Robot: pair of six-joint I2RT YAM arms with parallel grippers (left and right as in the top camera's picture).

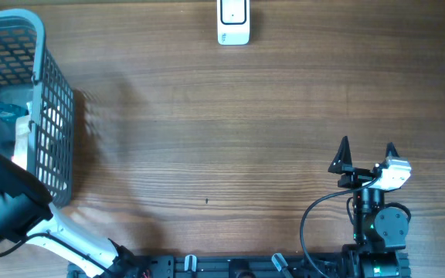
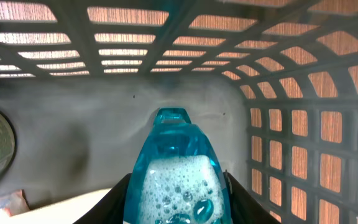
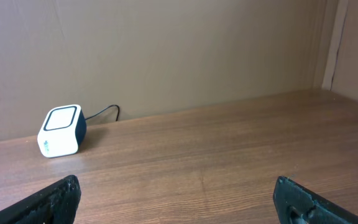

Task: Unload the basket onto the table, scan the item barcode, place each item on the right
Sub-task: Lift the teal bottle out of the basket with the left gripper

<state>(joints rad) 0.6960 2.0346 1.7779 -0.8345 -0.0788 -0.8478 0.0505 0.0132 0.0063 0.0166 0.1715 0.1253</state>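
While the right gripper (image 1: 367, 144) rests wide open, the left gripper (image 2: 177, 182) clasps the blue bottle (image 2: 176, 149) inside the basket (image 2: 73, 143).

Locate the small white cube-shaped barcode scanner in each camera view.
Overhead: white cube scanner at top edge, near centre.
Left wrist: not in it.
Right wrist: scanner left of centre, mid-height.
Shared landmark: brown wooden tabletop, visible in all three.
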